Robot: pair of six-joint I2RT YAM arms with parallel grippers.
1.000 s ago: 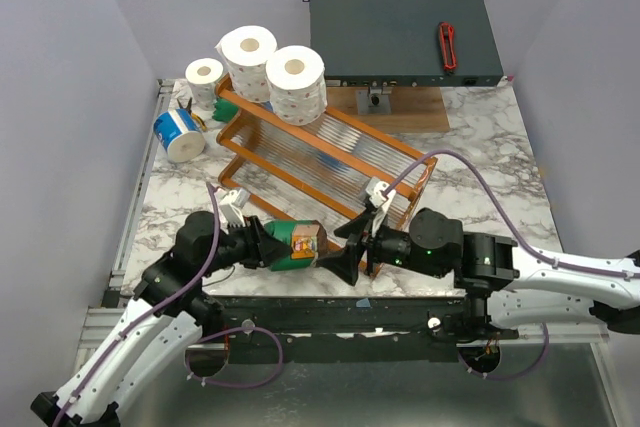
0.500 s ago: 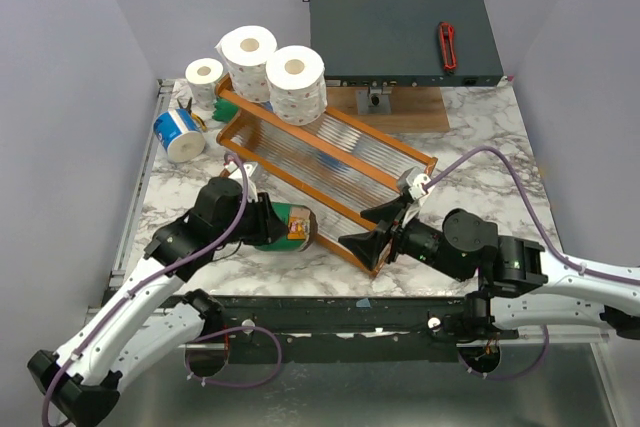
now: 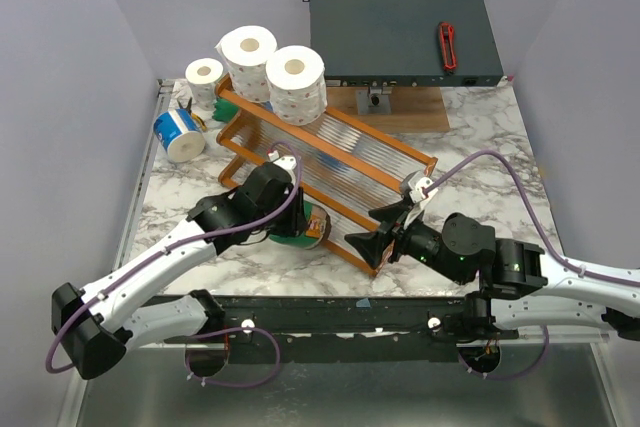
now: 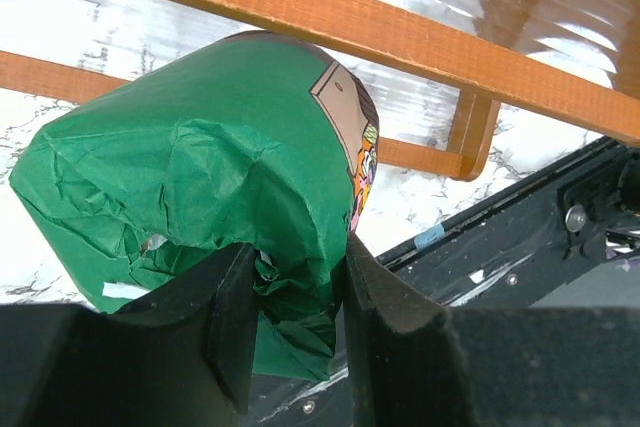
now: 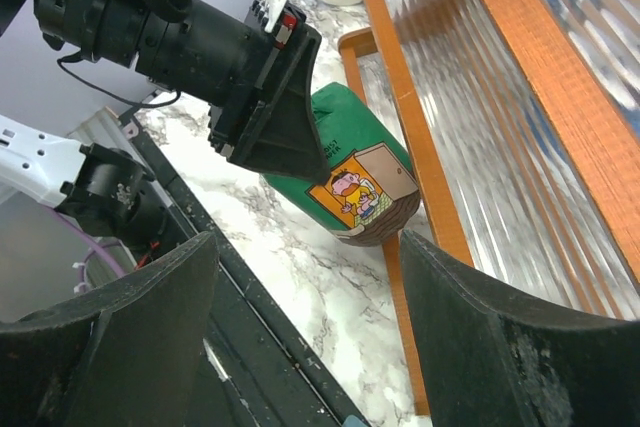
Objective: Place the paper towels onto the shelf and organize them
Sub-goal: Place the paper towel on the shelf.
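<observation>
My left gripper [image 3: 303,225] is shut on the crumpled end of a green-wrapped paper towel roll [image 3: 297,228], held against the near lower rail of the shelf [image 3: 395,150]. The roll fills the left wrist view [image 4: 220,147], pinched between my fingers [image 4: 235,307], under the orange rail [image 4: 400,32]. My right gripper [image 3: 372,239] is open and empty, just right of the roll at the shelf's near corner. It sees the roll [image 5: 355,172] and the rail [image 5: 420,147]. Two big white rolls [image 3: 247,57] [image 3: 295,82] stand at the shelf's far end.
A small white roll [image 3: 205,77], a blue-wrapped roll [image 3: 180,135] and part of another green roll [image 3: 226,105] sit at the table's back left. A dark grey metal box [image 3: 400,37] with a red-handled tool [image 3: 447,45] lies behind the shelf. The black table edge [image 3: 330,307] is just below the grippers.
My left gripper has carried the green roll away from the near edge, up and right against the shelf's lower rail. My right gripper has drawn back right, away from the roll.
</observation>
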